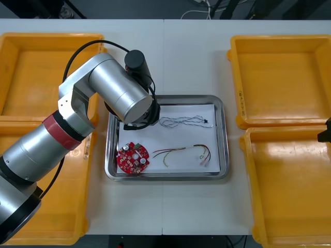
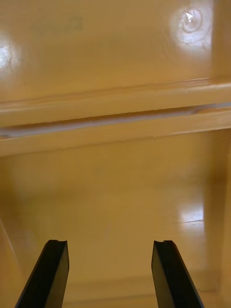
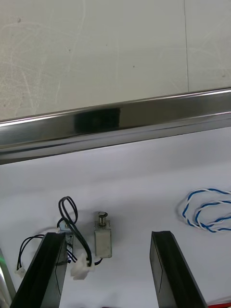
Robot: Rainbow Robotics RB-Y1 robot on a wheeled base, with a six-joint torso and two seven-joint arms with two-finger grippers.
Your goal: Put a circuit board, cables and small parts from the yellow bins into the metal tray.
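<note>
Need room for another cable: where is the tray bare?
The metal tray is bare between the twisted blue and white cable and the red and yellow cable. Crowded: far-left corner, open left tool over a small metal part and black cable; circuit board near-left. The right tool hangs over a yellow bin.

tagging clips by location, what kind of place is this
Likely an electronics kitting bench: yellow bins flank a metal tray holding a red circuit board and cables; the left gripper hangs open over it, the right gripper over a bin.
</note>
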